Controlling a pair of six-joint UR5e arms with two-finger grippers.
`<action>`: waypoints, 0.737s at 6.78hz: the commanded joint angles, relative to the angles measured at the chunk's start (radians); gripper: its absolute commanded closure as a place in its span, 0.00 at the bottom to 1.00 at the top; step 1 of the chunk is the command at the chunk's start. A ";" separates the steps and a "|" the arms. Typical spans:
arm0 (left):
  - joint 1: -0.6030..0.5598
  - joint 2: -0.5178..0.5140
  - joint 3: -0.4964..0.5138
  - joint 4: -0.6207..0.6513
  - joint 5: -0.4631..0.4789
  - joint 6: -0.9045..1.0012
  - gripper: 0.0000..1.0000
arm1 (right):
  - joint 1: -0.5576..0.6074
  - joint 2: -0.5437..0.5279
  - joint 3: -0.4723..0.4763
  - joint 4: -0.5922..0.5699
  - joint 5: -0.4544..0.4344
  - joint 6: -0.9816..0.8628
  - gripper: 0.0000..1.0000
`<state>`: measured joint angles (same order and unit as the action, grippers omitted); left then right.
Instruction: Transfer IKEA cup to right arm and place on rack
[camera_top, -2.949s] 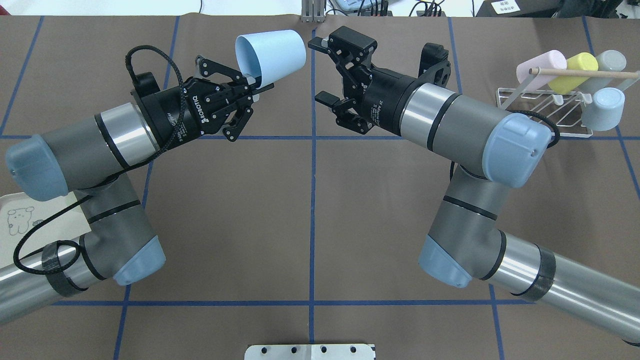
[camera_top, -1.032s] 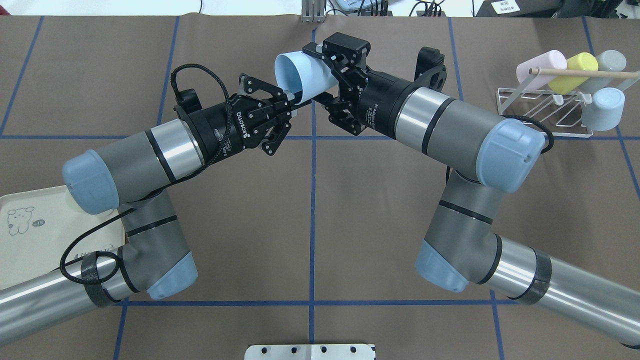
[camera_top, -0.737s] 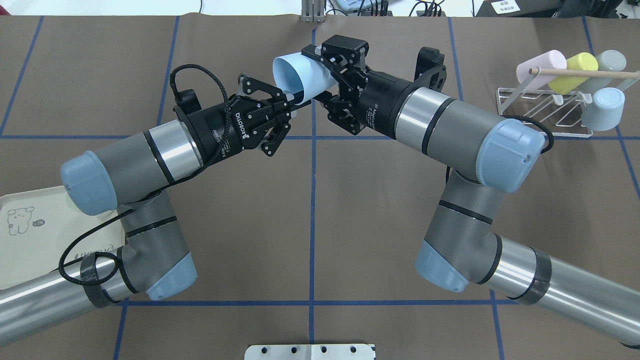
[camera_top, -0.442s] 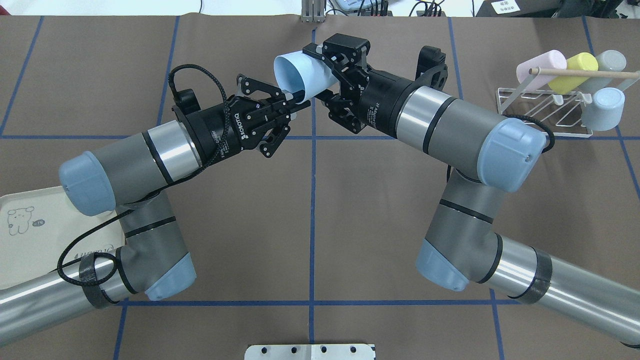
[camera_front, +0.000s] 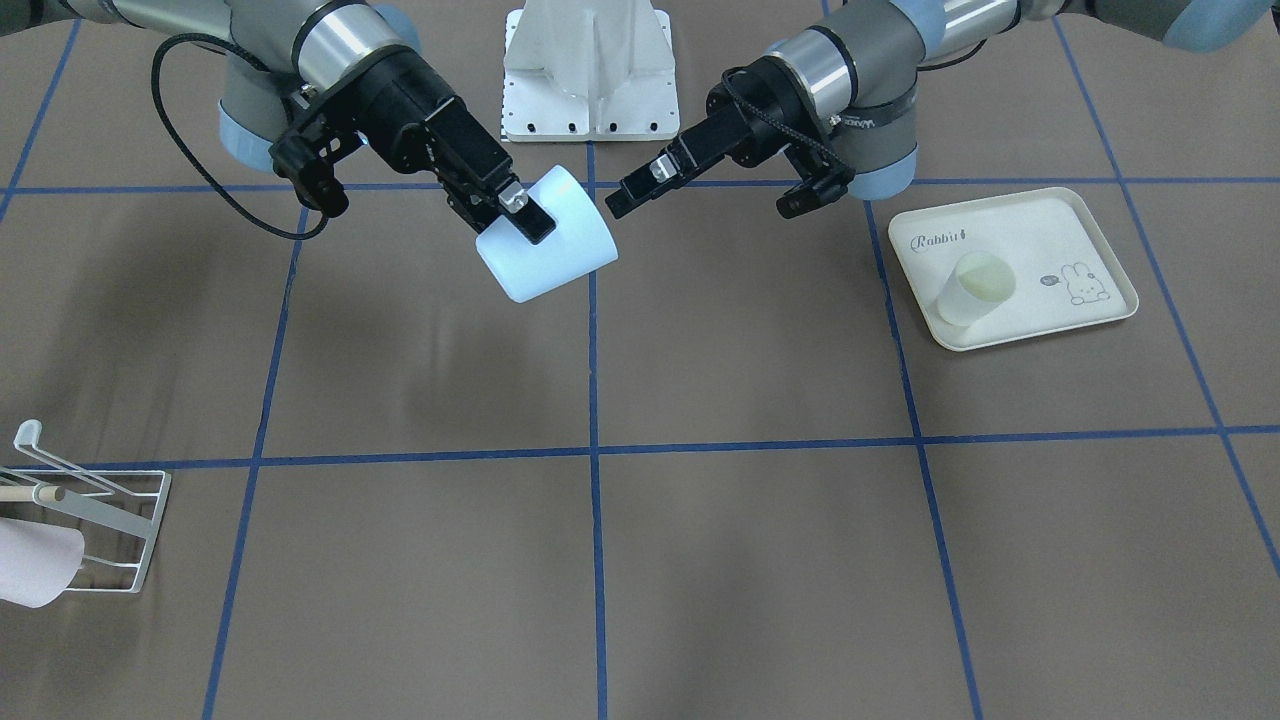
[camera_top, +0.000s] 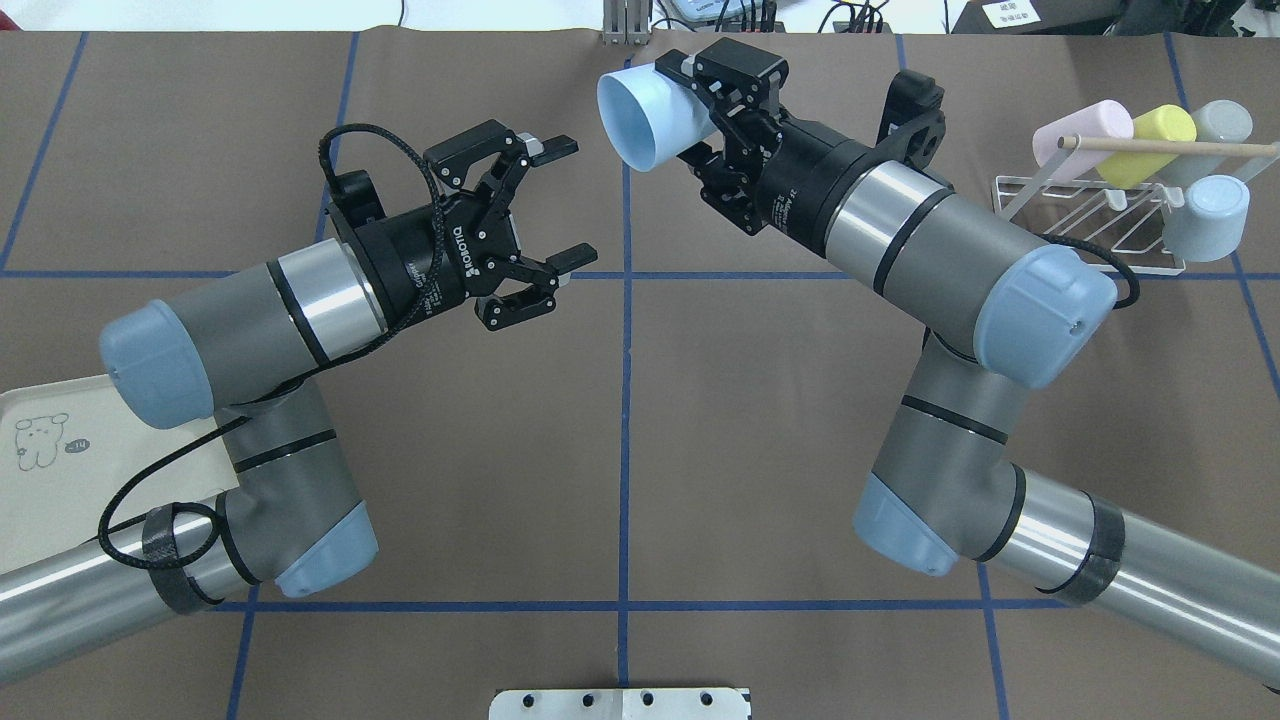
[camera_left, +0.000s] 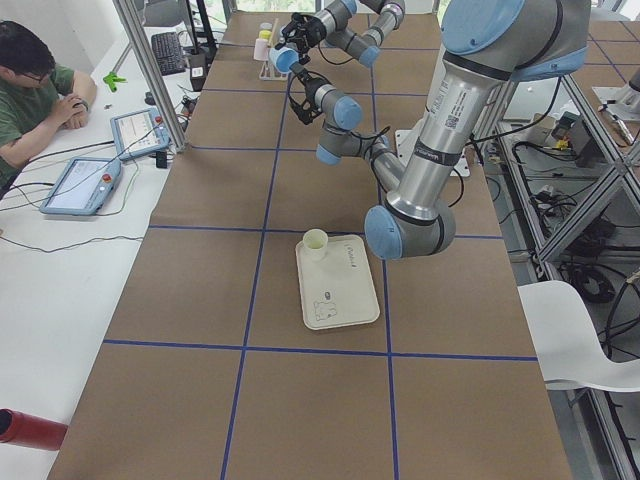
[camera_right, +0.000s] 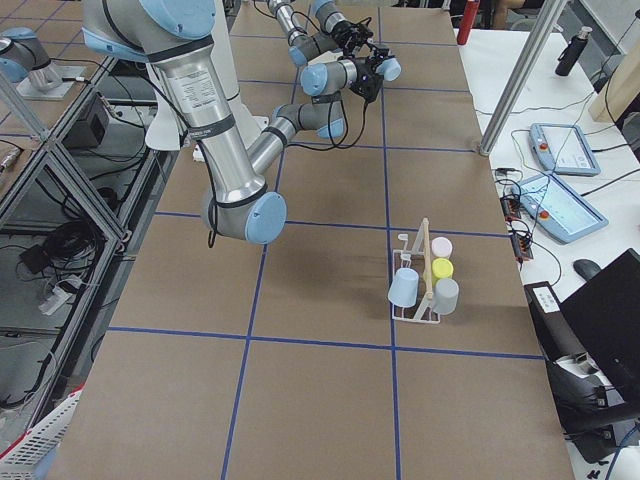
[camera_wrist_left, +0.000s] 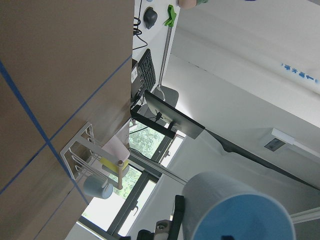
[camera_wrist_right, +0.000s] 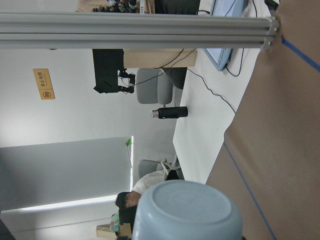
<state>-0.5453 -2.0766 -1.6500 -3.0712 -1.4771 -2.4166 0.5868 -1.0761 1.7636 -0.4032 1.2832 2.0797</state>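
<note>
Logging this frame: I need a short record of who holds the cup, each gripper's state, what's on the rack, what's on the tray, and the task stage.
held cup: light blue cup, in the air, on its side, mouth toward the left arm
right gripper: shut on the light blue cup
left gripper: open, empty, apart from the cup
rack: pink cup, yellow cup, grey cup, pale blue cup
tray: one pale green cup
stage: cup in right gripper only; not yet on rack

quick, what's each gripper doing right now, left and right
Left gripper: open, holding nothing.
Right gripper: shut on the light blue cup.
</note>
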 joint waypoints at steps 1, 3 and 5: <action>-0.018 0.076 -0.020 0.018 -0.032 0.182 0.00 | 0.008 -0.047 -0.010 -0.086 -0.164 -0.312 1.00; -0.124 0.154 -0.075 0.220 -0.166 0.342 0.00 | 0.010 -0.048 -0.006 -0.344 -0.389 -0.520 1.00; -0.266 0.179 -0.079 0.421 -0.349 0.512 0.00 | 0.025 -0.102 0.000 -0.529 -0.574 -0.650 1.00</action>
<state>-0.7367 -1.9176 -1.7247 -2.7598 -1.7332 -2.0039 0.6018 -1.1376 1.7620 -0.8306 0.8145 1.4929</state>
